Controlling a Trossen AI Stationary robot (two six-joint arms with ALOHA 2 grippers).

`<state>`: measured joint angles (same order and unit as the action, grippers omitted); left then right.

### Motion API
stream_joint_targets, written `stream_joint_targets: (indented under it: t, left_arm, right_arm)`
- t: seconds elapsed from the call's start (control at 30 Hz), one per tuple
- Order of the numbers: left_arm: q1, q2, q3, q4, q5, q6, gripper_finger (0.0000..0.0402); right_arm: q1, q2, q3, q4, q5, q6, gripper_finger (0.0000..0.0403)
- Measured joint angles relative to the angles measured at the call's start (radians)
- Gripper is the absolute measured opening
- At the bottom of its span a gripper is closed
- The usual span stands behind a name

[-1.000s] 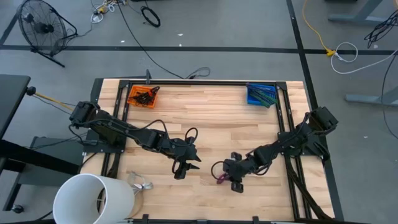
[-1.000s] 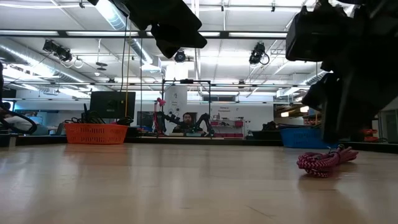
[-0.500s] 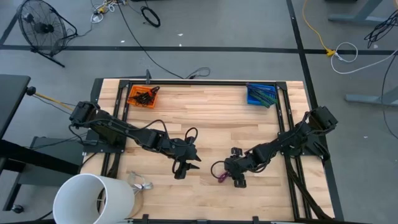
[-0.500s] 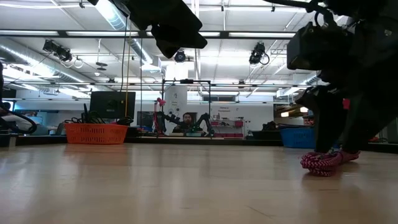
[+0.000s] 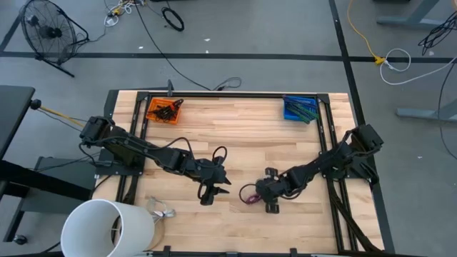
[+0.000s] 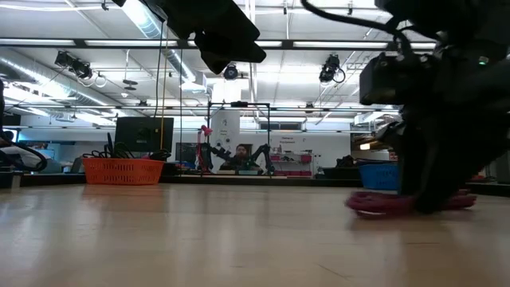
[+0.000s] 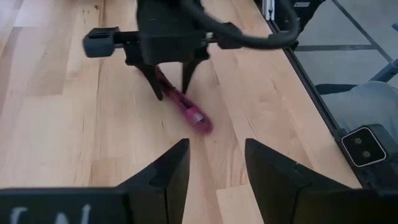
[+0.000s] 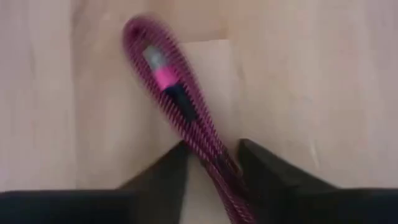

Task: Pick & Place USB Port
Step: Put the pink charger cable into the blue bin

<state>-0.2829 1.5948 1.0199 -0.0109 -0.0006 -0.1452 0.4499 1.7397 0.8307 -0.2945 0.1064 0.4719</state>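
The pink braided USB cable (image 5: 247, 195) is a folded bundle lying on the wooden table near its middle. In the right wrist view its connector (image 8: 163, 73) shows inside the loop. My right gripper (image 5: 257, 194) is down at the table with the bundle (image 8: 186, 118) running between its two fingers. In the left wrist view, the right gripper (image 7: 169, 87) stands over the cable's far end. My left gripper (image 5: 211, 191) is open, hangs above the table to the cable's left, and touches nothing. My right gripper is closing on the cable bundle near one end (image 8: 208, 152), which is not yet pinched between its two fingers (image 8: 171, 177). The fingers come from above, pointing down, and lie across the bundle. The rest of the bundle (image 7: 196, 118) lies flat on the table, stretched toward my left gripper.
An orange basket (image 5: 164, 109) sits at the far left corner and a blue basket (image 5: 300, 108) at the far right. A white cylinder (image 5: 107, 228) and a small metal piece (image 5: 161, 210) stand at the near left edge. Bare wood lies between the baskets.
My right gripper has come down and moved a little toward the table's far side, over the cable. The cable has shifted left, and in the low view it has changed from a raised bundle to a low, stretched-out shape on the table.
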Motion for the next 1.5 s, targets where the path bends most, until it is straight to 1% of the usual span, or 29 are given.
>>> stream_joint_targets:
  t: [0.03,0.13,0.17,0.23,0.3,0.37,0.43,0.47,0.6,0.73,0.8,0.93,1.2,1.33,1.5]
  left_arm:
    - [0.000,0.000,0.000,0.000,0.000,0.000,0.0158]
    - [0.000,0.000,0.000,0.000,0.000,0.000,0.0158]
    - [0.000,0.000,0.000,0.000,0.000,0.000,0.0158]
    - [0.000,0.000,0.000,0.000,0.000,0.000,0.0158]
    - [0.000,0.000,0.000,0.000,0.000,0.000,0.0158]
    - [0.000,0.000,0.000,0.000,0.000,0.000,0.0158]
    - [0.000,0.000,0.000,0.000,0.000,0.000,0.0158]
    - [0.000,0.000,0.000,0.000,0.000,0.000,0.0158]
    - [0.000,0.000,0.000,0.000,0.000,0.000,0.0158]
    - [0.000,0.000,0.000,0.000,0.000,0.000,0.0158]
    - [0.000,0.000,0.000,0.000,0.001,0.000,0.0158]
    - [0.000,0.000,0.000,-0.001,0.000,0.001,0.0158]
    - [0.000,0.000,0.000,-0.004,0.001,0.003,0.0158]
    - [0.000,0.000,0.000,-0.004,0.001,0.004,0.0158]
    - [0.000,0.000,0.000,-0.004,0.001,0.004,0.0158]
  right_arm:
    - [-0.004,0.000,0.000,-0.007,-0.002,0.019,0.0141]
    - [-0.012,-0.005,-0.002,-0.013,-0.002,0.044,0.0039]
    - [-0.014,-0.005,-0.002,-0.012,0.003,0.044,0.0023]
    - [-0.025,-0.007,-0.003,-0.007,0.013,0.059,0.0023]
    - [-0.046,-0.011,-0.003,-0.010,-0.008,0.059,0.0020]
    - [-0.068,-0.022,-0.004,-0.017,-0.026,0.027,0.0011]
    - [-0.099,-0.041,-0.004,-0.024,-0.039,-0.004,0.0010]
    - [-0.119,-0.052,-0.005,-0.037,-0.026,-0.017,0.0010]
    - [-0.218,-0.113,-0.012,-0.137,0.113,-0.066,0.0010]
    - [-0.335,-0.177,-0.009,-0.280,0.153,-0.085,0.0010]
    - [-0.397,-0.215,-0.009,-0.321,0.178,-0.112,0.0010]
    - [-0.518,-0.283,-0.009,-0.360,0.167,-0.160,0.0010]
    - [-0.739,-0.406,-0.008,-0.396,0.194,-0.269,0.0010]
    - [-0.838,-0.445,-0.008,-0.426,0.202,-0.308,0.0010]
    - [-0.940,-0.452,-0.008,-0.502,0.253,-0.348,0.0010]
